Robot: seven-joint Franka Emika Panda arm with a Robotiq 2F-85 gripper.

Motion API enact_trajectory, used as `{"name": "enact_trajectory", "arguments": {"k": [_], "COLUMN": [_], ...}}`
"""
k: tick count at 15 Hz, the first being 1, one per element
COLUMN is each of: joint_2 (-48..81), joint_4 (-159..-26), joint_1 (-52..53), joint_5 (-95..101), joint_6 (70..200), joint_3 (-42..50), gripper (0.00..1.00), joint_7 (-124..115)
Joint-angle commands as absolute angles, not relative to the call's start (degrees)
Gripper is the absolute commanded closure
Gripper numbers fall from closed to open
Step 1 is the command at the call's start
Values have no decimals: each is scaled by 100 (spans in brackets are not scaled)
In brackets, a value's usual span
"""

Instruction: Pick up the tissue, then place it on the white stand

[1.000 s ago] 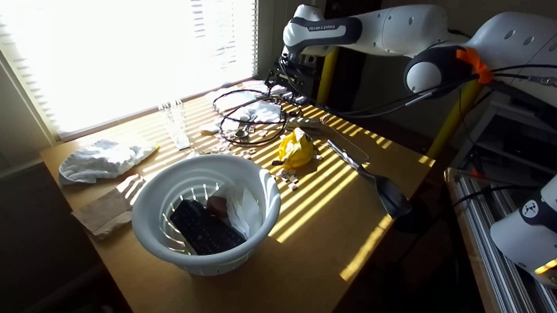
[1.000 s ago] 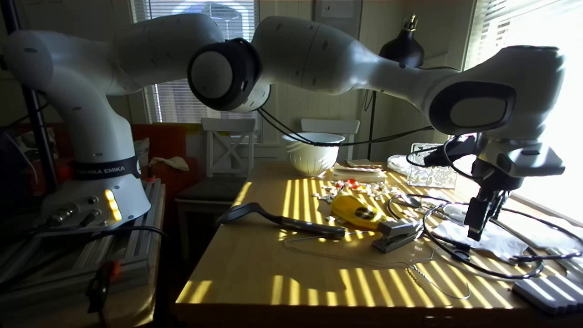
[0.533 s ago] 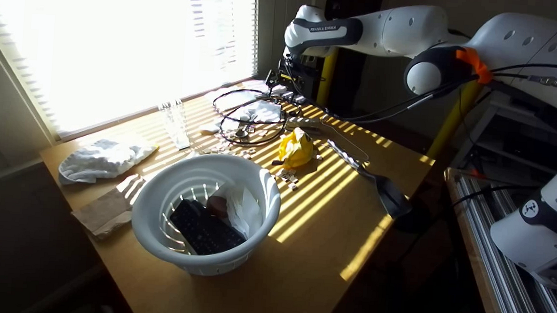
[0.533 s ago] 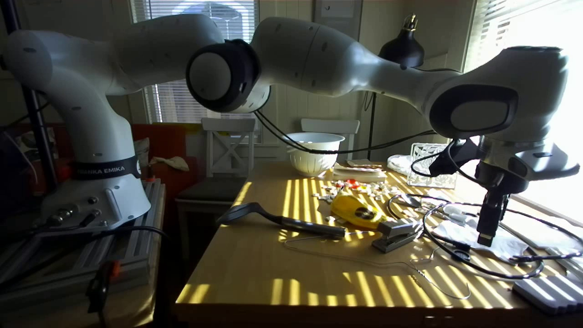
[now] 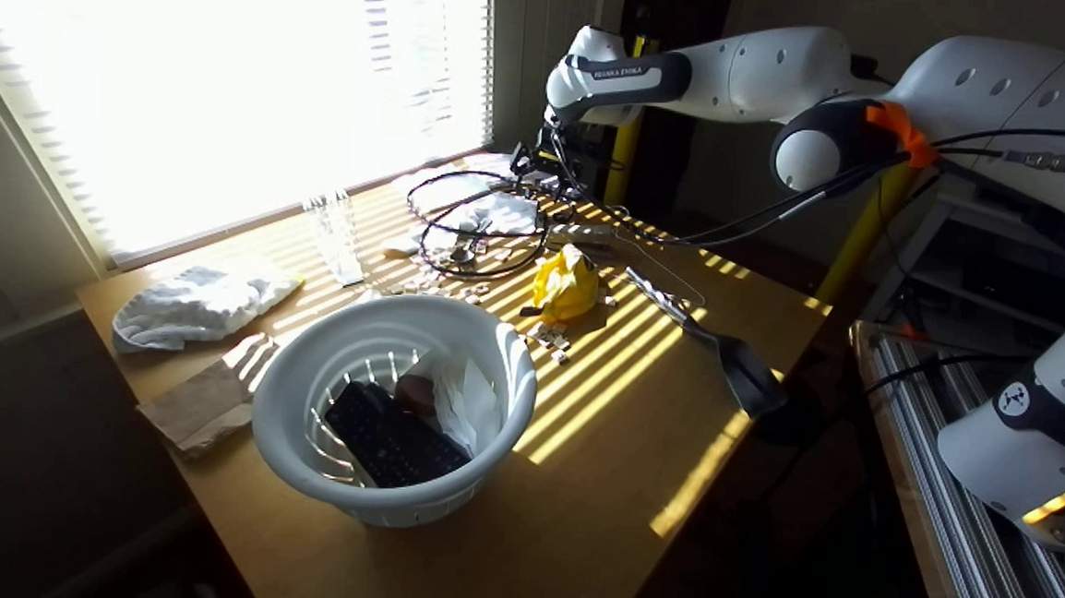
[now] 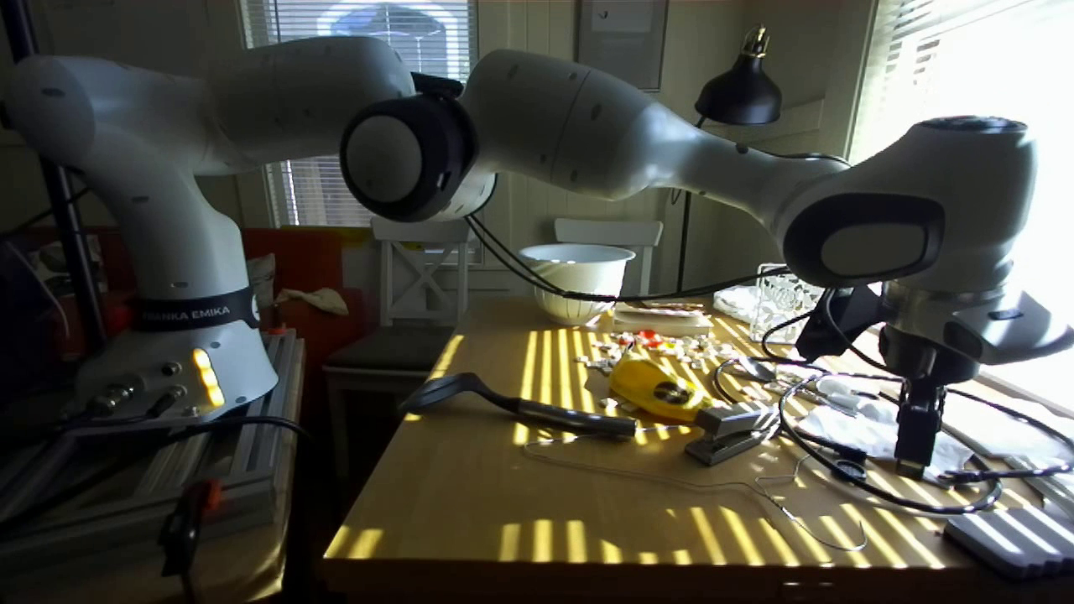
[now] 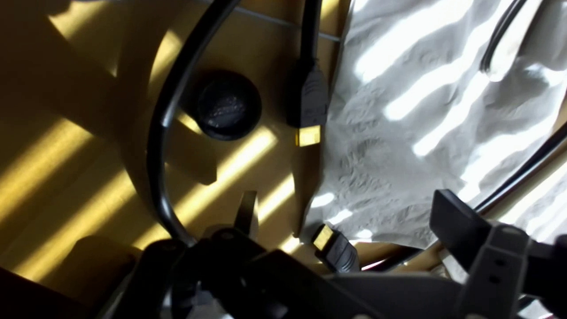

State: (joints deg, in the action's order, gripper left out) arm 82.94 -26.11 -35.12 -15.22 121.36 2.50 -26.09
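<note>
Nearby, in an exterior view, the white bowl [image 5: 289,432] contains a black keyboard [image 5: 393,438], some white paper [image 5: 470,406] and a brownish thing [image 5: 414,393], partly covered and difficult to recognise. Farther, the white stand [image 5: 337,236] is upright, its overexposed outline hard to follow. Beyond it, widely spread and gripping nothing, the pincer [image 7: 344,192] is near the tissue [image 7: 407,133], which lies on the surface [image 5: 566,514] and is partly outside the wrist view.

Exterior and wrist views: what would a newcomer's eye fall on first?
Probably the big white bowl at the front of an exterior view, then the yellow bundle beyond it on the table. In the wrist view, the tissue, barred with sunlight, fills much of the upper right; the open gripper shows at the bottom.
</note>
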Motion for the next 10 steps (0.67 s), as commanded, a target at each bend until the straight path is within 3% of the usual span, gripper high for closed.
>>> {"name": "enact_trajectory", "arguments": {"k": [1, 10], "joint_2": [8425, 8458], "joint_4": [-2529, -2534], "joint_1": [-3563, -3565], "joint_5": [-1587, -1647], "joint_6": [12379, 12485], "joint_3": [59, -143], "gripper": [0, 2], "joint_7": [-2727, -2781]}}
